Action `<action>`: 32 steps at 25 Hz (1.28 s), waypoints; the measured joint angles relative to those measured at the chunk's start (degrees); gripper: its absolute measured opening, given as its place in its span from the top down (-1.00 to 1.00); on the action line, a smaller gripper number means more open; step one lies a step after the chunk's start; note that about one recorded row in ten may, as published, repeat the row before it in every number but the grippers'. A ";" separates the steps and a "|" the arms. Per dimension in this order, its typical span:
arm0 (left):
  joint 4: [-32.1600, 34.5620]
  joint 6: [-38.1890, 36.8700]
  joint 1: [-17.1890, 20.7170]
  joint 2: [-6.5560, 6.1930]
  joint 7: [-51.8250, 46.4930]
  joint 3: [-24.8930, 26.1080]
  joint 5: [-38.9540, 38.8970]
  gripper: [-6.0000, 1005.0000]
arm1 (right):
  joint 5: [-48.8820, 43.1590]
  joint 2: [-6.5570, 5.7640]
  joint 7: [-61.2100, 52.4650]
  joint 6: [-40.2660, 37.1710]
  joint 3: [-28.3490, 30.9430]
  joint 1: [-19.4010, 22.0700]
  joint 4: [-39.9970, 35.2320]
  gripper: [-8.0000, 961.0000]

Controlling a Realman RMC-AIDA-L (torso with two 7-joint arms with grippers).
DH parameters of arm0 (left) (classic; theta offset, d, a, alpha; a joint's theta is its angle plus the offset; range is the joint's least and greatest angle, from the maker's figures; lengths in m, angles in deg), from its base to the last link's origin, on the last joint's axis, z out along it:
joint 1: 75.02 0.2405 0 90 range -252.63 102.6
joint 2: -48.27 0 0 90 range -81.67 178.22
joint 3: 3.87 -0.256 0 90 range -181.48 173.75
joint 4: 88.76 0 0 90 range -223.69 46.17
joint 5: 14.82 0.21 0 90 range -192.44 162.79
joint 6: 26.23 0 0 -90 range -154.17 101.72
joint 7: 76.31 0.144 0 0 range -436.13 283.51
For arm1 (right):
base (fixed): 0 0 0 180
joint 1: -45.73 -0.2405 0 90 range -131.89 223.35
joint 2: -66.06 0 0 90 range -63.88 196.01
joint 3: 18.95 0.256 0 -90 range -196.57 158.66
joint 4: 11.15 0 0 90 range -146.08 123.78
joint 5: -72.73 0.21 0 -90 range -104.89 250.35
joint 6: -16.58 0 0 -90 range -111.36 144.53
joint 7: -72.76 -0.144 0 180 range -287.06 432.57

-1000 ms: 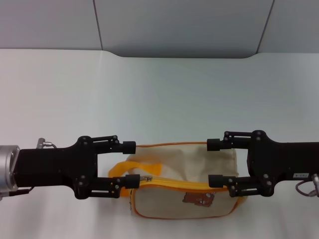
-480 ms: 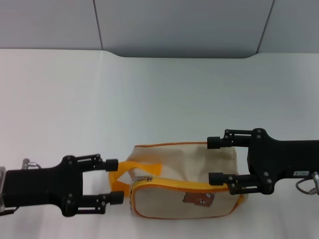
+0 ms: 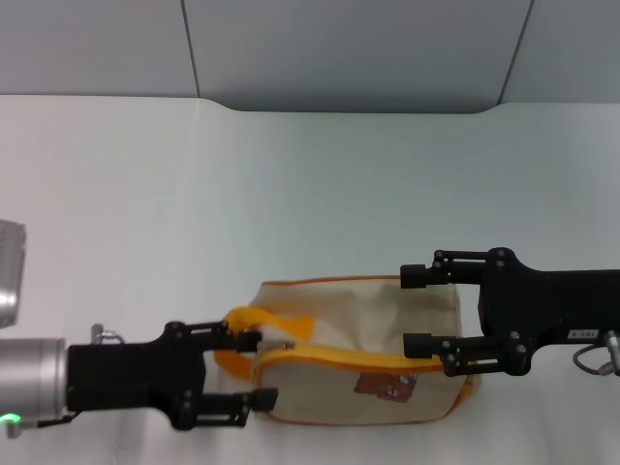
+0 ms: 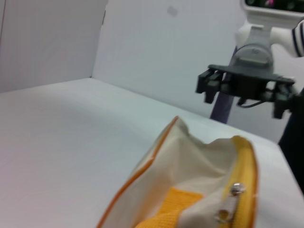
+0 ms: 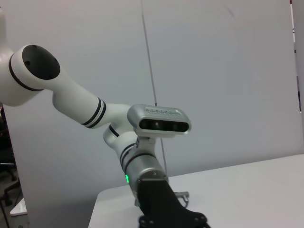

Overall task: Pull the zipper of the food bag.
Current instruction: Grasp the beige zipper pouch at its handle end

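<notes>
The beige food bag [image 3: 387, 310] lies on its side near the table's front edge, bear print [image 3: 386, 386] facing front. Its orange-yellow zipper [image 3: 358, 361] runs along the top edge, with the silver pull tab [image 3: 284, 344] at the left end beside the loop handle [image 3: 260, 324]. My left gripper [image 3: 258, 369] is open at the bag's left end, its fingers on either side of the pull tab end. My right gripper [image 3: 416, 310] is open over the bag's right end. The left wrist view shows the bag [image 4: 190, 156], zipper [image 4: 247, 161] and pull tab [image 4: 232, 195] close up.
The white table [image 3: 310, 194] stretches back to grey wall panels [image 3: 349, 48]. The left wrist view shows the right gripper [image 4: 242, 85] farther off. The right wrist view shows the left arm [image 5: 156, 185] and no bag.
My left gripper came down to the table surface at the bag's pull tab end. The right gripper kept the same height. The bag has not moved.
</notes>
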State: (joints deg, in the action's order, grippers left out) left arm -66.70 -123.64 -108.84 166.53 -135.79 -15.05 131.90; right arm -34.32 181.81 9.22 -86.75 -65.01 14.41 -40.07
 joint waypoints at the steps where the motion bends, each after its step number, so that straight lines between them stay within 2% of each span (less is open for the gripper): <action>1: 0.00 0.00 0.00 0.00 0.00 0.00 0.00 -0.36 | 0.00 0.00 0.00 0.00 0.00 0.00 0.00 -0.52; 5: -0.54 3.49 -1.05 0.36 1.22 0.02 -2.79 -0.33 | 0.00 0.00 -0.01 -0.02 0.21 0.29 0.00 -0.52; 12: -1.15 4.31 -1.43 0.32 3.71 -0.21 -5.42 -0.30 | 0.00 0.00 0.00 0.05 0.34 0.43 0.00 -0.52; 18: -3.24 7.30 -1.85 0.35 5.97 -2.98 -5.54 -0.27 | 0.00 0.14 0.01 0.20 0.35 0.48 0.00 -0.52; 21: -4.08 8.98 -2.18 0.37 6.10 -3.02 -5.66 -0.14 | 0.09 0.15 0.02 0.24 0.42 0.47 0.00 -0.52; 32: -4.07 8.12 -2.88 0.21 7.18 -3.08 -5.66 0.29 | 0.57 0.20 0.41 0.24 1.09 0.66 -0.21 -0.52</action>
State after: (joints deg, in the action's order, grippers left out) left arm -70.76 -115.52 -111.73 166.74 -128.61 -18.13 126.24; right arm -33.75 182.01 9.63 -86.51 -63.92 15.07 -40.27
